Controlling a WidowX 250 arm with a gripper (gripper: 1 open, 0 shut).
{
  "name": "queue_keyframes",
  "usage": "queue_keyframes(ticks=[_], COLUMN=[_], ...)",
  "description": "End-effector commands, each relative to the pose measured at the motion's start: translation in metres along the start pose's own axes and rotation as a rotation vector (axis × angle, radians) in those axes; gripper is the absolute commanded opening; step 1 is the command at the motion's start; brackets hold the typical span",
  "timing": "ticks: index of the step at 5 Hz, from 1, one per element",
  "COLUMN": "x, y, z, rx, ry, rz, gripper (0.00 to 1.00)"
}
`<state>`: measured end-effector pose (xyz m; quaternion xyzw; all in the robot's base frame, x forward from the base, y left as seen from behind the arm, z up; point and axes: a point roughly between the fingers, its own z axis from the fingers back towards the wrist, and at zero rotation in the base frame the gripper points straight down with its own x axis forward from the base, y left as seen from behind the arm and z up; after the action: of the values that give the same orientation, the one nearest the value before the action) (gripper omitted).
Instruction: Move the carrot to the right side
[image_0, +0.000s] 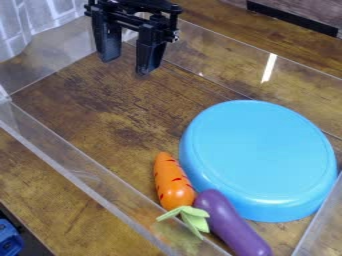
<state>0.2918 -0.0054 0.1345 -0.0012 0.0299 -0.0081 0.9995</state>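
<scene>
The carrot is lying on the wooden table near the front edge, its side touching the rim of the blue plate and its green top meeting the purple eggplant. The gripper is hanging well apart from it at the back, fingers spread and grasping nothing.

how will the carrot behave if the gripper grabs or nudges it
The carrot looks like rigid plastic, so probably stiff and light. Its rounded, tapered body may roll or pivot when nudged. It lies close against the blue plate and near the eggplant, so a push could jostle them.
</scene>
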Motion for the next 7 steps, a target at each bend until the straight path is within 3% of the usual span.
queue_keyframes(ticks=[1, 2, 3, 4, 5, 6, 7], x=[0.0, 0.0, -0.002, -0.007, -0.012, -0.013, -0.011], y=[-0.003, -0.012, -0.024, -0.027, -0.032, -0.035, -0.036], z=[-0.006, -0.015, -0.033, -0.058, -0.081, -0.089, -0.091], rx=[-0.017, -0.029, -0.042, -0.057, -0.072, -0.095, -0.143], ry=[0.017, 0.036, 0.029, 0.024, 0.02, 0.0, -0.051], rz=[0.075, 0.091, 0.148, 0.191, 0.232, 0.277, 0.305], gripper=[1.0, 1.0, 1.0, 0.0, 0.0, 0.0, 0.0])
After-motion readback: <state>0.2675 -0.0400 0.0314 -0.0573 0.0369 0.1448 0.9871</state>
